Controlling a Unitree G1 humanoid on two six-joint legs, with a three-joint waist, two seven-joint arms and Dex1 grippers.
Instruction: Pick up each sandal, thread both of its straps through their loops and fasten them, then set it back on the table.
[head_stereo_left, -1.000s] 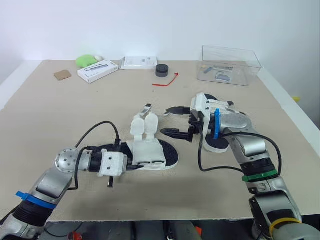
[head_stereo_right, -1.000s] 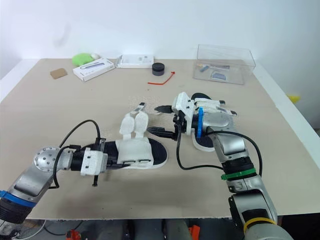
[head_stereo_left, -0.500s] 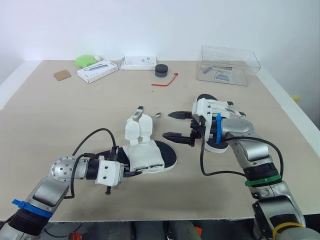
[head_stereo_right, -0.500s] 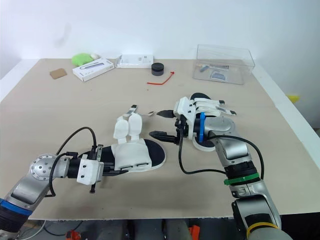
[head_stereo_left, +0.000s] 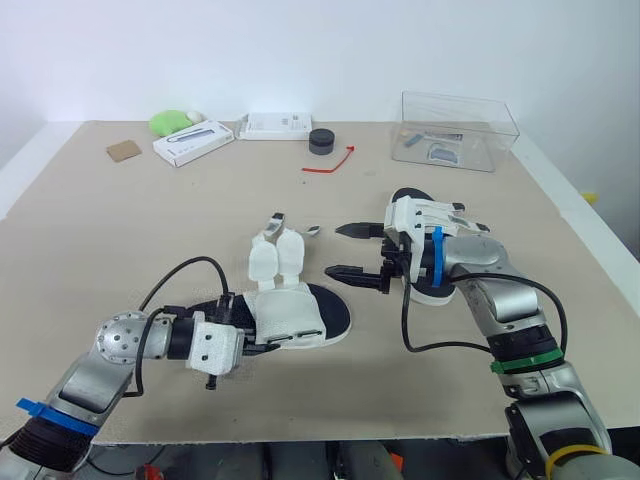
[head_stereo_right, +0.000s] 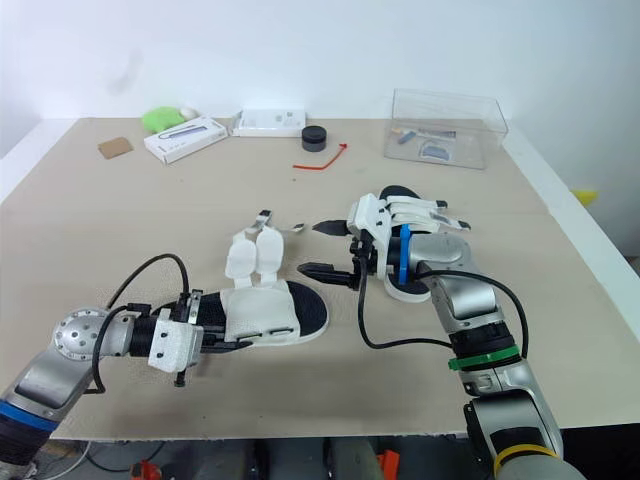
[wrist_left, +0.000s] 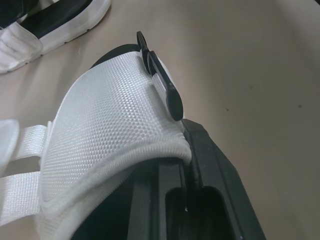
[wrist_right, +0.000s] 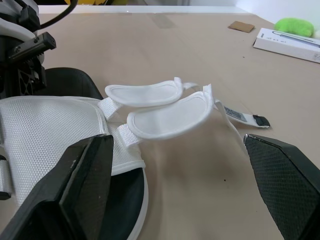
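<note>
Dragged slightly left on the beige table: white mesh sandal with black sole.
Left gripper seems clamped on its upper; right gripper, spread wide and empty, hovers just right of it.

Along the far edge of the beige surface several things are set out. A clear plastic box holding small items is placed at the far right. A red tie is laid just beside a black round puck. Further left, a flat white box, a white carton, a green lump and a brown square are seen.
</note>
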